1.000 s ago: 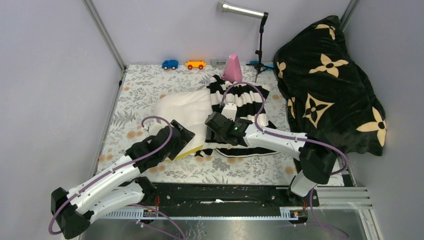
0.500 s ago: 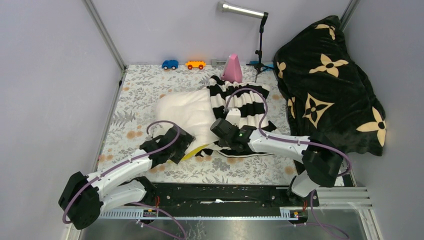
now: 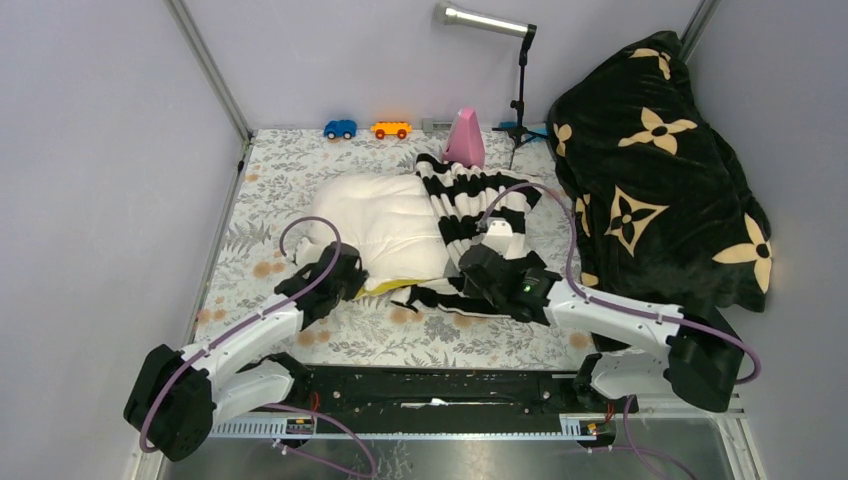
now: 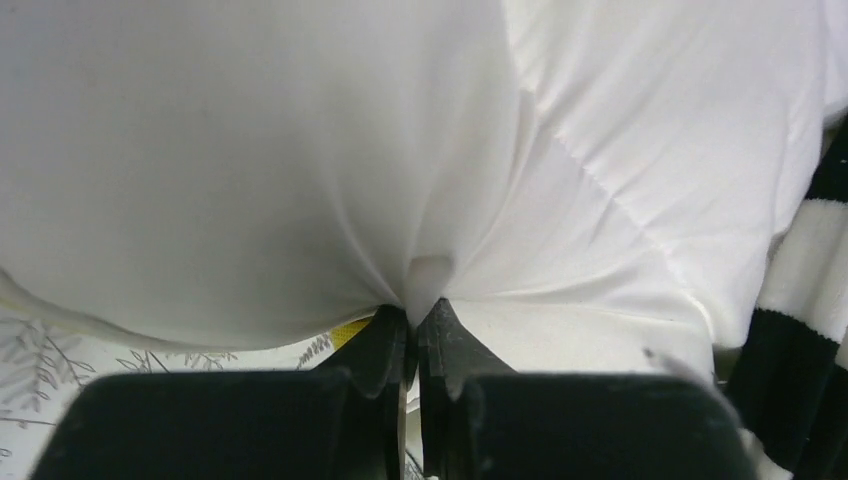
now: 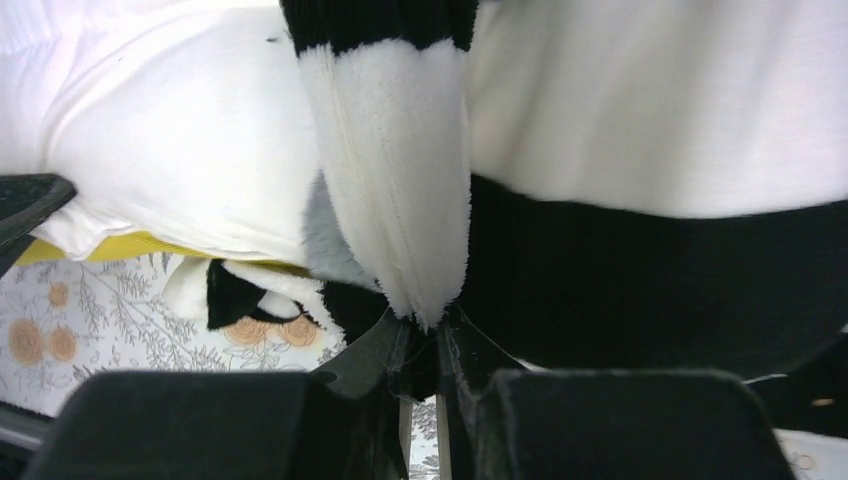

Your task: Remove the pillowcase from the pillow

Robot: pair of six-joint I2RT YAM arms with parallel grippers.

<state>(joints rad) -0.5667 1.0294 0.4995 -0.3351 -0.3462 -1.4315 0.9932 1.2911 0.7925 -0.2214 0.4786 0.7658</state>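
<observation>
Grey-lilac walls (image 3: 110, 150) on three sides; surface (image 3: 290, 170) under a pale cloth printed with grey leaves and orange blooms.

- Pillow (image 3: 385, 225): mid-surface, puffy, cream-white, quilted seams, a yellow edge band (image 3: 400, 287) along its near side. Left part lies bare; right part is hidden inside the cover.
- Pillowcase (image 3: 470, 205): plush, broad black and cream stripes, bunched in folds over the pillow's right end, near hem trailing onto the cloth.
- Left tool (image 4: 415, 315): pressed together, pinching a small nub of the pillow's white fabric at the near edge. Creases fan out from the pinch.
- Right tool (image 5: 425, 325): tips nearly together, pinching the point of a cream stripe fold of the pillowcase. Black pile just beside it.
- Right arm shows a small green light (image 3: 527, 288).
- Blanket (image 3: 650, 170): black plush, tan four-petal flower motifs, heaped against the right wall, lower edge hidden by the right arm.
- Far edge: blue toy car (image 3: 340, 129), orange toy car (image 3: 391, 130), pink cone (image 3: 465, 137), thin black stand (image 3: 520, 90) carrying a silver tube (image 3: 485, 20).
</observation>
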